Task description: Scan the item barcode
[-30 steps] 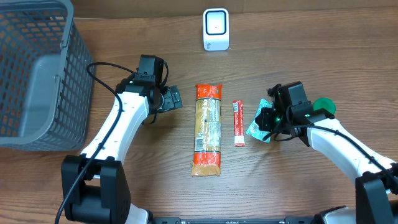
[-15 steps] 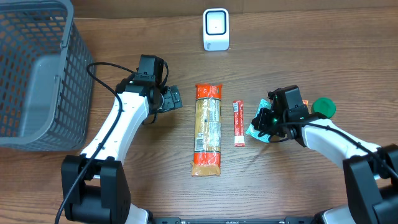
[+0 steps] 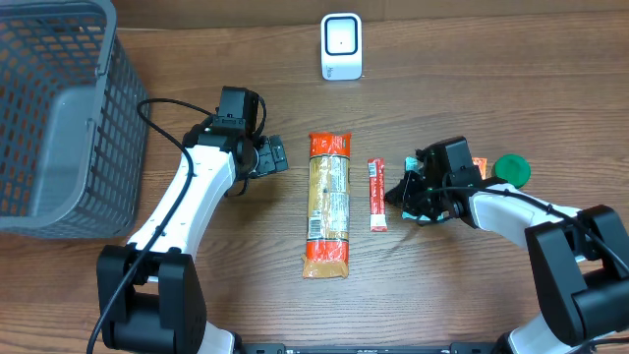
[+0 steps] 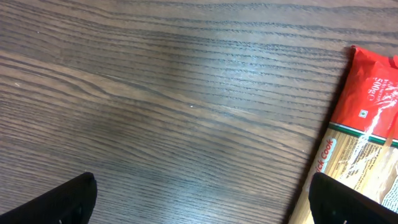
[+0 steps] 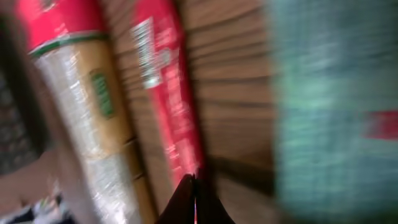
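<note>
1. Grey mesh basket: stands at the 10 o'clock edge of the table.

2. Left gripper: positioned at 9 o'clock from the pasta packet, just beside its red top end but clear of it. The jaws stand fully apart. In the left wrist view, both dark fingertips sit at the lower corners, with bare wood grain between them. Nothing is held.

3. Scanner: a white unit, upright at 12 o'clock on the table, well apart from both arms.

4. Pasta packet: lies flat at the table centre, with its long axis running 12 to 6 o'clock and its red end toward the scanner.

5. Red stick sachet: lies parallel to the pasta packet at its 3 o'clock side, near it but not touching.

6. Right gripper: positioned at 3 o'clock from the sachet, close beside it. The jaws are closed, tips together.

7. Teal packet: sits directly under and beside the right gripper. In the right wrist view it fills the right side, heavily blurred. It cannot be told whether the closed tips pinch its edge.

8. Green disc: lies at 3 o'clock from the right gripper, beside the arm.
</note>
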Controlling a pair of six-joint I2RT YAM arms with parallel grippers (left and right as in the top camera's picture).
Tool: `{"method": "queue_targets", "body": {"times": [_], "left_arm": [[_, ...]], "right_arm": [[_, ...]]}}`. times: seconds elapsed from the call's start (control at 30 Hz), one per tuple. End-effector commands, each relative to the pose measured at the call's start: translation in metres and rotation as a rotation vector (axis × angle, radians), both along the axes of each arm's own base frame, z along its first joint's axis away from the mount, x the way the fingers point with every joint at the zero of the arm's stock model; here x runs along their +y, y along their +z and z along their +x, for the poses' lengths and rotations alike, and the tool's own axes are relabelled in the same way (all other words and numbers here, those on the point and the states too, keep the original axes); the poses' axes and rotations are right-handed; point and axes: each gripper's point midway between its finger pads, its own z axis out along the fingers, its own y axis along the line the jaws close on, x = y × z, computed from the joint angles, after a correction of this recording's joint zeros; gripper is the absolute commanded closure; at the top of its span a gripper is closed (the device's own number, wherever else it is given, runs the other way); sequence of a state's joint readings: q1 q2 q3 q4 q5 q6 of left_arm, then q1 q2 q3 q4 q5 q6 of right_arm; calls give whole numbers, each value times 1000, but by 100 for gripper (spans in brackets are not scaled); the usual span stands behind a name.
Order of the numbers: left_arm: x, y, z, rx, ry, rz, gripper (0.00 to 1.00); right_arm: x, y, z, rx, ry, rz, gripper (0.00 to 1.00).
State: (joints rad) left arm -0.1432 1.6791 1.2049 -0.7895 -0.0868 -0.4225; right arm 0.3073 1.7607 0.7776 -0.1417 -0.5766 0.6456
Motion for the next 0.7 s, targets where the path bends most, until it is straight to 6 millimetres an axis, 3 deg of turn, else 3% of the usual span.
{"method": "queue_targets", "body": {"times": [0.0, 0.17, 0.3, 0.47, 0.5, 0.57, 0.67], "left_arm": [[-1, 7, 3, -22, 2, -6, 0], [-1, 7, 3, -22, 2, -6, 0], [-1, 7, 3, -22, 2, -6, 0], [-1, 7, 3, -22, 2, -6, 0], [-1, 7, 3, -22, 2, -6, 0], [-1, 7, 3, -23, 2, -6, 0], [-1, 7, 3, -23, 2, -6, 0]], "right_arm": [[18, 56, 8, -146, 115, 137, 96], [8, 90, 17, -305, 134, 93, 96], [-25, 73, 23, -286, 48, -83, 93], [-91, 44, 31, -230, -110, -375, 88], [-96, 42, 32, -240, -106, -407, 86], [-100, 42, 32, -274, -53, -444, 71], [-99, 38, 31, -298, 9, -468, 66]]}}
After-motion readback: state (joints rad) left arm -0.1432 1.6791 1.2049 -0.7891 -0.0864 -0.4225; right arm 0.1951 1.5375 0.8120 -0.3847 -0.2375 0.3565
